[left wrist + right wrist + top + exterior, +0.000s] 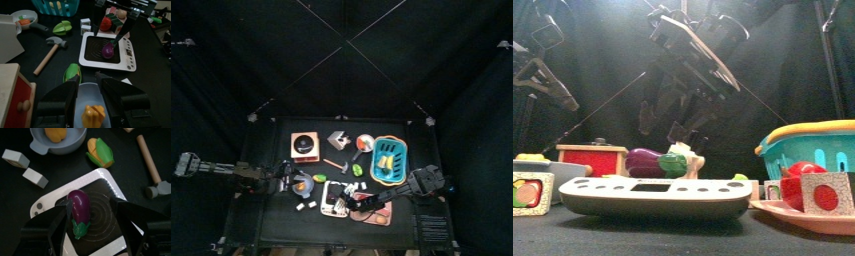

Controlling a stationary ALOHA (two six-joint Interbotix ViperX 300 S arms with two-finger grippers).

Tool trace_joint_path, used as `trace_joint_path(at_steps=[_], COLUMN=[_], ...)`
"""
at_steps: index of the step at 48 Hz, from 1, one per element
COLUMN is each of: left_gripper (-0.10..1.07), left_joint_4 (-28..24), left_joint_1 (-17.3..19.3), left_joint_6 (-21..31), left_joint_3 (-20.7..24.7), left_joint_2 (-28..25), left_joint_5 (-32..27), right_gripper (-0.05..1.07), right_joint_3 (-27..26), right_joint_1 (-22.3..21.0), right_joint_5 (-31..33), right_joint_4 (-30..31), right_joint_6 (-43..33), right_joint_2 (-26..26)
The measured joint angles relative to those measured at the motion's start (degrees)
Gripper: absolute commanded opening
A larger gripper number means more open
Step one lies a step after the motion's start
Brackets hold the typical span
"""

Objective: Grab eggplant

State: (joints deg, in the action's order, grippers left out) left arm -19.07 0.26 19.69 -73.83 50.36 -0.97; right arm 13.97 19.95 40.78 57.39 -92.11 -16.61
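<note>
While the right gripper (85, 220) hangs over the eggplant (79, 208) lying on the toy stove (50, 203), its jaws spread wide and empty, we should lower squarely astride the purple body before closing. Left gripper (92, 92) holds nothing, parted above a bowl (93, 97).

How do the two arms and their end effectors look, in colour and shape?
Both arms are black. The right end effector has two broad, flat black jaws with squared edges. The left end effector has matching black jaws, thick and blocky. No markings are visible on either one.
</note>
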Motion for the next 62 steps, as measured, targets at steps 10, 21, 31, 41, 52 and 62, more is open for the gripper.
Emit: trace_joint_path(at_steps=[10,21,31,41,52,62], left_gripper=[0.75,0.75,0.75,0.75,0.75,0.75], left_joint_4=[-0.09,0.00,0.00,0.00,0.00,0.00], left_joint_1=[0.00,0.00,-0.09,0.00,0.00,-0.09], left_joint_6=[0.00,0.00,0.00,0.00,0.00,0.00], left_joint_3=[-0.09,-0.35,-0.35,-0.53,-0.53,-0.62], left_joint_2=[0.00,0.00,0.00,0.00,0.00,0.00], left_joint_5=[0.00,0.00,0.00,0.00,0.00,0.00], right_gripper=[0.98,1.02,1.02,1.02,1.02,1.02], right_joint_3=[-1.41,-1.76,-1.85,-1.76,-1.85,-2.81], right_joint_1=[0.00,0.35,0.44,0.44,0.35,0.09], right_joint_5=[1.93,2.81,2.81,2.72,2.55,2.37], right_joint_4=[-1.49,-1.49,-1.67,-1.85,-2.11,-3.52], right_joint_6=[0.00,0.00,0.00,0.00,0.00,0.00], right_joint_2=[-0.70,-0.88,-1.85,-2.64,-3.87,-5.27])
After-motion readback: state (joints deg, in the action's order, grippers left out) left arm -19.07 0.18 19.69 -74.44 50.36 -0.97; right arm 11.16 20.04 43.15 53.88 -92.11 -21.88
